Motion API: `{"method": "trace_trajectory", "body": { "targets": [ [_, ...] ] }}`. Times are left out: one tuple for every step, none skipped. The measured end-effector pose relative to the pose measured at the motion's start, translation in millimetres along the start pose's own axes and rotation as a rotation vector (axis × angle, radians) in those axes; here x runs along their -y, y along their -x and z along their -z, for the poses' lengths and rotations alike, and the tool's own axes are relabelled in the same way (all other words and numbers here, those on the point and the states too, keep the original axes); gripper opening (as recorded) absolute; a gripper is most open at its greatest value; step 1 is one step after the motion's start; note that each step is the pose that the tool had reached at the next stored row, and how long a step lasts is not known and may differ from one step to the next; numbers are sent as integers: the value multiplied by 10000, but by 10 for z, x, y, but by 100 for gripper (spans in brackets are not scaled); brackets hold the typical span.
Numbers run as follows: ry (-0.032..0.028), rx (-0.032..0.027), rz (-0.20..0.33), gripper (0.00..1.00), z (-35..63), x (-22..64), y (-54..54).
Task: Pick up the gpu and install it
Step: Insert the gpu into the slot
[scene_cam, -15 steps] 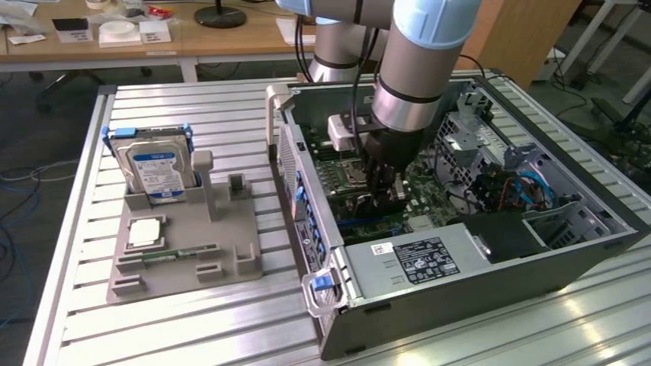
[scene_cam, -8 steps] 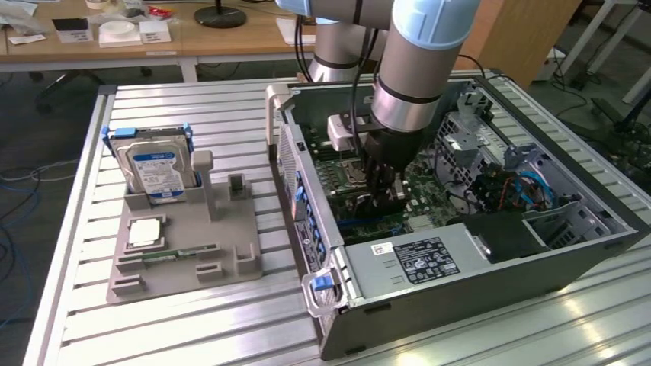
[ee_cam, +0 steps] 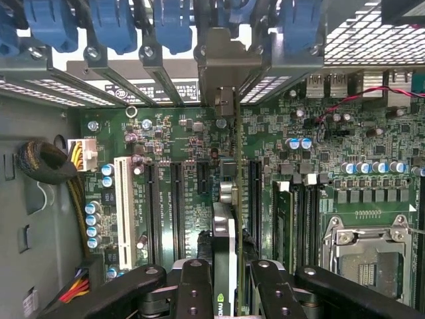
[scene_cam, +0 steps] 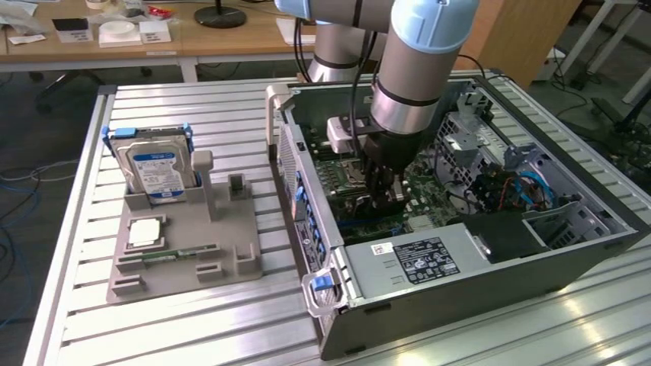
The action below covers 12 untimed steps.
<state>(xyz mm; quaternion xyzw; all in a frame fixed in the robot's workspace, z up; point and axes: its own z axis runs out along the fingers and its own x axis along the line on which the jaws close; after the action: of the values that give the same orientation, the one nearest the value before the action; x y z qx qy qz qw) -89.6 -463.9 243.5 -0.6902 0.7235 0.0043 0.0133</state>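
The gpu [ee_cam: 224, 226] appears edge-on in the wrist view as a thin dark card with a metal bracket [ee_cam: 226, 63] at its far end. My gripper [ee_cam: 230, 287] is shut on it, one black finger [ee_cam: 192, 286] on each side. The card stands upright over the green motherboard [ee_cam: 179, 133], in line with the black expansion slots [ee_cam: 174, 206]. Whether its lower edge sits in a slot is hidden. In the exterior view my gripper [scene_cam: 385, 194] reaches down into the open computer case [scene_cam: 458, 305], near the case's rear wall.
Blue slot latches [ee_cam: 113, 23] line the case's rear wall. A CPU socket [ee_cam: 365, 259] and a white slot [ee_cam: 123, 199] flank the card. Outside the case, a grey fixture [scene_cam: 178, 252] holds a silver hard drive [scene_cam: 158, 168] and a green memory stick [scene_cam: 173, 255].
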Motion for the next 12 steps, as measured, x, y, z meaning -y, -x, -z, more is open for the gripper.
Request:
{"method": "trace_trajectory", "body": {
  "targets": [
    [1, -2, 0, 27, -5, 0, 0],
    [1, -3, 0, 27, -6, 0, -1],
    [0, -2, 0, 27, -8, 0, -1],
    [-2, 0, 0, 27, -10, 0, -1],
    [-1, 0, 0, 27, -14, 0, 0],
    [-6, 9, 0, 27, -22, 0, 0],
    [-5, 7, 0, 27, -21, 0, 0],
    [-4, 6, 0, 27, -21, 0, 0],
    [-4, 5, 0, 27, -21, 0, 0],
    [-3, 5, 1, 27, -21, 0, 0],
    [-3, 5, 0, 27, -20, 0, 0],
    [-3, 4, 0, 27, -20, 0, 0]
  ]
}}
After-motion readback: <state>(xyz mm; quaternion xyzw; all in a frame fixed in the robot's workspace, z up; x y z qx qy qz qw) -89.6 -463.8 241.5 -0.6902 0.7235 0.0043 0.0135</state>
